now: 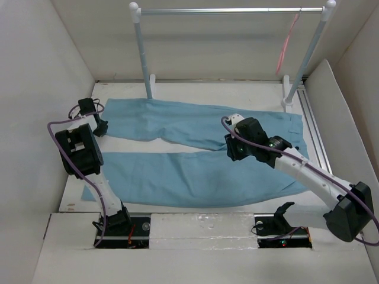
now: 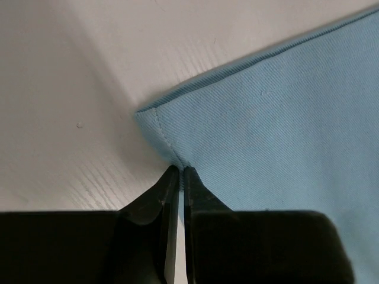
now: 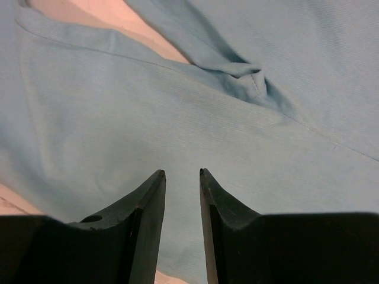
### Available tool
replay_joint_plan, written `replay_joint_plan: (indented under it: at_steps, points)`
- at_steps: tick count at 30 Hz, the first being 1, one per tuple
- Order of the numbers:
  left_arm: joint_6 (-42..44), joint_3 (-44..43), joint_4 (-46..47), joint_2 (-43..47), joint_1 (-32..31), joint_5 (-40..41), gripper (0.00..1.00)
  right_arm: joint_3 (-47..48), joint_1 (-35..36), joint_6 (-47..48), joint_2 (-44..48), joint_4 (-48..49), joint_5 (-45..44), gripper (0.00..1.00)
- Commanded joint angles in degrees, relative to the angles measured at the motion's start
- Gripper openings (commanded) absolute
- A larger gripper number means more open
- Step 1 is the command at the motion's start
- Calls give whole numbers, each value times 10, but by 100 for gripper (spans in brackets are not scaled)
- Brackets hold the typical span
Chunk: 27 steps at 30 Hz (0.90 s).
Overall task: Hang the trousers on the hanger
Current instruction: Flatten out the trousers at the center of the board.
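The light-blue trousers (image 1: 195, 171) lie flat on the table, legs pointing left and waist to the right. My left gripper (image 1: 102, 129) is at the far leg's hem on the left. In the left wrist view its jaws (image 2: 180, 170) are shut on the hem edge just below the corner of the trousers (image 2: 284, 118). My right gripper (image 1: 230, 148) hovers over the crotch area. In the right wrist view it (image 3: 182, 173) is open with a narrow gap and empty above the trousers (image 3: 177, 106). The pink hanger (image 1: 287, 44) hangs from the rail at the back right.
The silver-white garment rail (image 1: 231, 10) stands at the back on two upright posts (image 1: 142, 53). White walls close in the left, right and back. A metal track (image 1: 314, 127) runs along the right side of the table (image 1: 195, 92).
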<state>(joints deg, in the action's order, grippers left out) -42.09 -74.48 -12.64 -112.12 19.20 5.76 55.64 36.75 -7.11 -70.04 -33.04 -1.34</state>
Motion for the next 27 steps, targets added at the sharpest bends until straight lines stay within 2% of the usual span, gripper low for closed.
replay_joint_plan:
  at_steps: [1,8,9,11,12,15,16,20,24,25,27]
  points:
    - [22,20,-54,-9,14,33,0,5,-23,-4,31,-4,-23,35]
    - [38,48,-64,66,24,82,0,-17,-73,-6,66,-13,-27,39]
    - [43,43,-65,69,24,73,0,-20,-73,-6,66,-10,-24,49]
    - [65,23,-89,69,19,47,4,-27,-78,2,66,-2,-5,57]
    - [67,8,-98,75,10,55,20,-26,-78,3,61,3,5,61]
    - [88,11,-106,137,-14,79,65,-15,-78,14,54,9,44,63]
    - [88,17,-110,180,-21,81,69,-14,-73,17,53,12,57,63]
    - [95,84,-128,285,-36,105,68,-34,-46,21,61,33,78,60]
    - [76,201,-145,345,-36,117,66,-58,-34,23,65,54,96,60]
    - [66,219,-138,350,-8,112,65,-60,-27,26,67,57,100,60]
    - [52,259,-124,343,36,33,64,-63,-27,30,70,56,103,60]
